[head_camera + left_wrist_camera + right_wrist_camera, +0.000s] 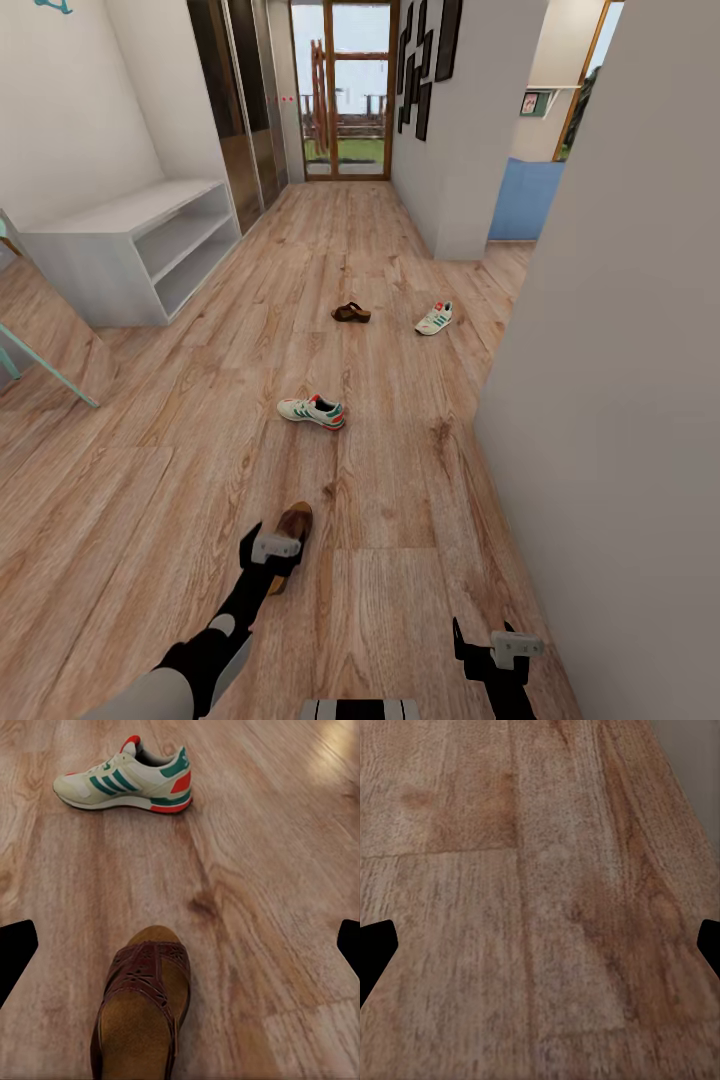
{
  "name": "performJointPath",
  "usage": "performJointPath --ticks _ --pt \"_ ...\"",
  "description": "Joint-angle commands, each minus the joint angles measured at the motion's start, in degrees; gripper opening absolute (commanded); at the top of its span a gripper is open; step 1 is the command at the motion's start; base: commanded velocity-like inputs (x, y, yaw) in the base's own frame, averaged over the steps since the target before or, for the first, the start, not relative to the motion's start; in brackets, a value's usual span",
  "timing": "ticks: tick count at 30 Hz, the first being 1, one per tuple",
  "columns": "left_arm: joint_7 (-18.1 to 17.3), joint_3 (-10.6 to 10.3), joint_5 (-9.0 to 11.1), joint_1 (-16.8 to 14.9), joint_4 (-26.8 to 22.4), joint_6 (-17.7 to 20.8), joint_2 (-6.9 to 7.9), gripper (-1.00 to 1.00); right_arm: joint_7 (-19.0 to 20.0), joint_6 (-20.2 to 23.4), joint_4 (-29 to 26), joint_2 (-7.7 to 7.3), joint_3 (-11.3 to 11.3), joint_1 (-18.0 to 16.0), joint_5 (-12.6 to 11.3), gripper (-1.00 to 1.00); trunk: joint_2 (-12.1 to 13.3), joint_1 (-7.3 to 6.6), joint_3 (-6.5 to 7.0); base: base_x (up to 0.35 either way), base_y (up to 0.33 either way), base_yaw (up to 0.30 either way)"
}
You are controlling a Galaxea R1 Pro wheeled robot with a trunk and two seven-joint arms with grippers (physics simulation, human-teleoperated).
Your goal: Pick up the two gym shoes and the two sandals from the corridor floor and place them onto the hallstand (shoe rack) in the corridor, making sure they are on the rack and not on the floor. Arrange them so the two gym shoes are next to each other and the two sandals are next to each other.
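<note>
Head view: the left gripper reaches forward and down over the near sandal on the corridor floor; the right gripper hangs low. Left wrist view: fingers spread wide around that sandal, a gym shoe beyond. Right wrist view: fingers wide over bare planks.

Bright, even daylight from the far glass door; soft shadows, slightly blurry renders.

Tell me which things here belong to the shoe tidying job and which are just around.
Job: near sandal, far sandal, near gym shoe, far gym shoe, hallstand.
Just around: wall pictures, glass door, wardrobe.
</note>
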Motion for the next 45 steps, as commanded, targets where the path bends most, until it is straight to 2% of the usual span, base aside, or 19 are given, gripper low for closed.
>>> performJointPath --ticks 1,45 --pt "-0.01 -0.02 0.06 -0.01 0.16 0.00 -0.06 1.00 0.00 0.00 0.00 0.00 0.00 0.00 0.00 1.00 0.00 0.00 0.00 0.000 0.000 0.000" --pt "-0.03 0.05 0.38 -0.04 0.78 0.00 -0.24 1.00 0.00 0.04 0.01 -0.01 -0.07 0.00 -0.09 1.00 0.00 0.00 -0.63 0.000 0.000 0.000"
